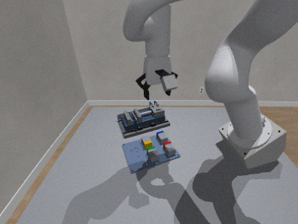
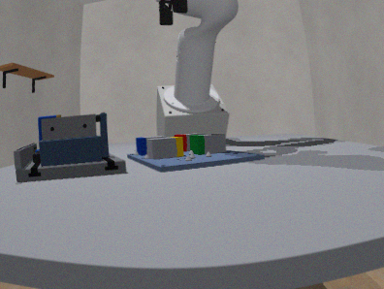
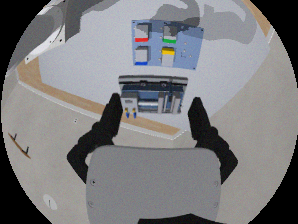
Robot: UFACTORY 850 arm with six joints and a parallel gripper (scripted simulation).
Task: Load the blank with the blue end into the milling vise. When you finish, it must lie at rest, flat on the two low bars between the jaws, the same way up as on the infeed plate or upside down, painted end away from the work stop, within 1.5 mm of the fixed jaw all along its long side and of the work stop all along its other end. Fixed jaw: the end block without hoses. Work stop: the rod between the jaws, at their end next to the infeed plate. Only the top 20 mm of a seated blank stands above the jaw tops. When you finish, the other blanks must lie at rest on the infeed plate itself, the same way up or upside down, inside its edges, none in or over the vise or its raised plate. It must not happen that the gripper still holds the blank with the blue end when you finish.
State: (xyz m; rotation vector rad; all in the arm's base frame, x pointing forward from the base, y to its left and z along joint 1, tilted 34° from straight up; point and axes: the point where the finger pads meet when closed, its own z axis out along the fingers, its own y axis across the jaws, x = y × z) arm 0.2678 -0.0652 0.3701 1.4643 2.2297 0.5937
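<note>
The blank with the blue end (image 1: 162,139) (image 3: 142,54) lies on the infeed plate (image 1: 129,159) (image 2: 170,165) (image 3: 193,37), its blue end toward the vise (image 1: 150,121) (image 2: 73,151) (image 3: 150,104). In the exterior view it is mostly hidden behind the yellow-ended blank. The fixed jaw (image 1: 129,119) (image 3: 176,103) is the end block without hoses; a gap separates it from the moving jaw (image 1: 138,115) (image 3: 162,103). The work stop is too small to make out clearly. My gripper (image 1: 157,95) (image 3: 156,102) is open and empty, high above the vise.
Blanks with yellow (image 1: 147,143) (image 3: 168,57), green (image 1: 153,155) (image 3: 170,34) and red (image 1: 170,149) (image 3: 142,32) ends lie on the infeed plate beside the blue-ended one. Small pale pegs stand on the plate. Blue hoses (image 3: 127,113) rise from the vise's other end block.
</note>
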